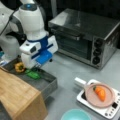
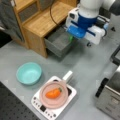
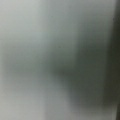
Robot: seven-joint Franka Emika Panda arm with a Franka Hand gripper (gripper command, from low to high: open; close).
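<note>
**Gripper low over the grey tray, right by the green vegetable**

The white-and-blue gripper (image 1: pixel 37 65) hangs over one edge of the open grey metal tray (image 1: pixel 47 83), shown in both front views; in a front view the tray (image 2: pixel 58 42) juts out from the light wooden cabinet (image 2: pixel 37 22). The fingertips are down inside the tray; the hand is spread wide and grips nothing.

Just beside the gripper lies a small green vegetable (image 1: pixel 33 74) on the tray floor; in a front view only a sliver of green (image 2: pixel 71 38) peeks out beside the blue housing. To its left sits a yellow-orange pepper (image 1: pixel 19 67), near but apart from the gripper.

Well away, an orange carrot (image 1: pixel 100 93) lies in a pink pan (image 1: pixel 110 98) on a white hob (image 1: pixel 110 110). A teal bowl (image 2: pixel 28 73) stands near it, and a steel oven (image 1: pixel 85 35) behind.

The wrist view is a grey blur.
</note>
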